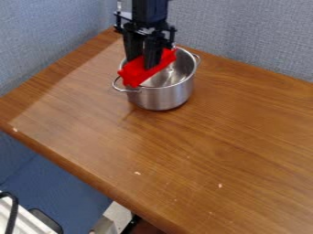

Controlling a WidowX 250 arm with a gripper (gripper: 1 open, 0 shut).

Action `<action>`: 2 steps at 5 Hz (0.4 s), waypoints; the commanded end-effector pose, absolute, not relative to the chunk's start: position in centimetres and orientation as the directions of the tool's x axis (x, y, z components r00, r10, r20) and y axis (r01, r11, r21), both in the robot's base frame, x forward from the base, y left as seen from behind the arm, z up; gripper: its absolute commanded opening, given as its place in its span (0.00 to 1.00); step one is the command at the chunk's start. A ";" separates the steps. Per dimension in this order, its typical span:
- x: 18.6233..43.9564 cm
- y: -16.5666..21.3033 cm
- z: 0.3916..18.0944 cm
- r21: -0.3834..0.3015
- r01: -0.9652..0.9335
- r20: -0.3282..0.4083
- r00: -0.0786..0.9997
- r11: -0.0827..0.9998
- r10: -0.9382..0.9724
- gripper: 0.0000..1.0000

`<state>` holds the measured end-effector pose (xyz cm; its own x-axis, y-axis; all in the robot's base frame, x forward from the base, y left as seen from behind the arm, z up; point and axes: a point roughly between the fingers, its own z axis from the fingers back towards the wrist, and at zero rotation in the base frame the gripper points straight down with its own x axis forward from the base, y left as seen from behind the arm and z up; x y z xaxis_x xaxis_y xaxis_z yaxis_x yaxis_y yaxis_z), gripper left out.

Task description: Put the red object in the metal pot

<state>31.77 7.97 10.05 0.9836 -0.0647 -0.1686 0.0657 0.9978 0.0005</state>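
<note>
Black robot hand point(146, 55) gripping bright red ridged rectangular block point(138, 69), tilted over rim of shiny round metal pot point(163, 87) on wooden desk point(184, 146).

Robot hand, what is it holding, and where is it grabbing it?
The hand holds the red block, gripped by its upper end. The block tilts, its lower end at the pot's left rim.
</note>
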 end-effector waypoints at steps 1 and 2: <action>32.2 7.8 10.6 0.019 0.072 -0.138 0.988 0.997 -0.069 0.00; 32.4 7.8 10.9 0.029 0.070 -0.131 0.989 0.997 -0.066 1.00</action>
<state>32.00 7.91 9.87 0.9854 -0.0553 -0.1613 0.0579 0.9983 0.0112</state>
